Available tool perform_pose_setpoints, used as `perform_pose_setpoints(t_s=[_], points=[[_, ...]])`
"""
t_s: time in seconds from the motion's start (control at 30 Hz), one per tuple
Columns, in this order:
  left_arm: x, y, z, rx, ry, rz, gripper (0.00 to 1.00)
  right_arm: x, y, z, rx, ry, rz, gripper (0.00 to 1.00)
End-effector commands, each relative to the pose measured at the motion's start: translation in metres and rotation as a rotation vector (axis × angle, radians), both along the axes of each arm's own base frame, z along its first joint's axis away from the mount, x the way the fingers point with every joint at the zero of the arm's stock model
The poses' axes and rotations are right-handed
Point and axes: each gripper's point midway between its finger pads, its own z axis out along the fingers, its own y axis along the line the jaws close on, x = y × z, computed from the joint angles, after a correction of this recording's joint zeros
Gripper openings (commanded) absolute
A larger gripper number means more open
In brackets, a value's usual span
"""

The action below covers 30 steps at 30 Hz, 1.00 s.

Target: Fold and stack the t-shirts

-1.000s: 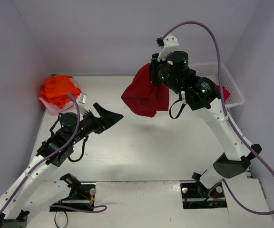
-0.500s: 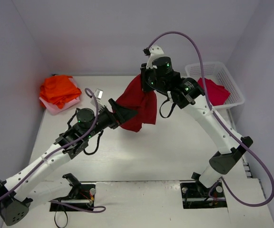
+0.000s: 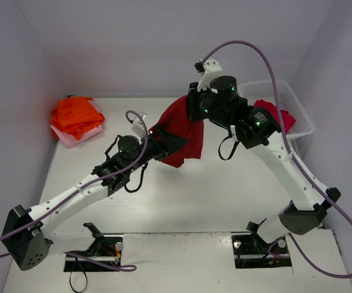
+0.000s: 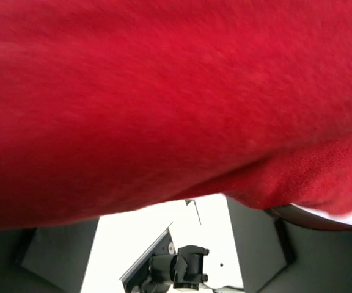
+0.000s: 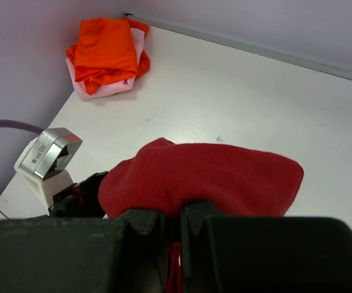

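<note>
The right gripper (image 5: 171, 229) is pinched closed on a bunched fold of the dark red t-shirt (image 3: 179, 131) and holds it up above the far middle of the table (image 3: 182, 201), the cloth hanging down and to the left from the grip. The left gripper (image 3: 175, 141) reaches in at the shirt's lower left edge with its jaws spread wide. In the left wrist view red cloth fills the frame across them and its hem runs just above a strip of bare table. Whether the hem touches the tabletop cannot be told. The middle and near part of the table lie bare beneath both arms. The orange t-shirts (image 3: 75, 115) are stacked on the pale pink t-shirt (image 3: 71, 140) in the far left corner, close to the wall. At the far right edge the white basket (image 3: 299, 105) holds the crimson t-shirt (image 3: 274, 114). A small block (image 5: 51, 149) on the left wrist carries a sticker, its writing too small to read.
</note>
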Motion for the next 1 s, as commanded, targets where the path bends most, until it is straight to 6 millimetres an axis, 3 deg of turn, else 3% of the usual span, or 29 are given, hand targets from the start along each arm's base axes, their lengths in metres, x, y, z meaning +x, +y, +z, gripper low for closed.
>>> perform_pose_setpoints(t_s=[0.0,0.13,0.17,0.23,0.27,0.3,0.43,0.53,0.57,0.67,0.8,0.97], points=[[0.005,-0.001,0.067,-0.128,-0.166,0.031,0.69,-0.011,-0.003,0.040,0.110,-0.092,0.012,0.00],[0.008,0.000,0.070,-0.107,-0.188,0.049,0.47,-0.010,-0.004,0.032,0.099,-0.078,0.010,0.00],[0.009,0.000,0.069,-0.098,-0.189,0.054,0.34,-0.010,-0.004,0.033,0.102,-0.079,0.008,0.00],[0.010,0.001,0.065,-0.087,-0.185,0.063,0.19,-0.011,-0.006,0.039,0.110,-0.090,0.008,0.00],[0.012,0.002,0.063,-0.083,-0.181,0.070,0.06,-0.013,-0.006,0.043,0.115,-0.098,0.010,0.00],[0.012,0.002,0.062,-0.082,-0.180,0.073,0.00,-0.014,-0.009,0.048,0.122,-0.108,0.009,0.00],[0.012,0.001,0.063,-0.074,-0.186,0.068,0.00,-0.017,-0.018,0.052,0.115,-0.125,-0.002,0.00],[0.008,0.005,0.071,-0.068,-0.197,0.064,0.00,-0.013,-0.031,0.035,0.072,-0.111,-0.053,0.00],[0.006,0.006,0.073,-0.066,-0.197,0.062,0.00,-0.010,-0.033,0.018,0.042,-0.086,-0.069,0.00],[0.000,0.015,0.082,-0.061,-0.212,0.073,0.00,-0.004,-0.045,-0.006,-0.007,-0.059,-0.127,0.00],[-0.007,0.029,0.093,-0.033,-0.225,0.098,0.00,-0.002,-0.046,-0.054,-0.068,0.025,-0.147,0.00],[-0.019,0.046,0.105,-0.025,-0.245,0.122,0.00,0.003,-0.047,-0.097,-0.131,0.101,-0.180,0.00]])
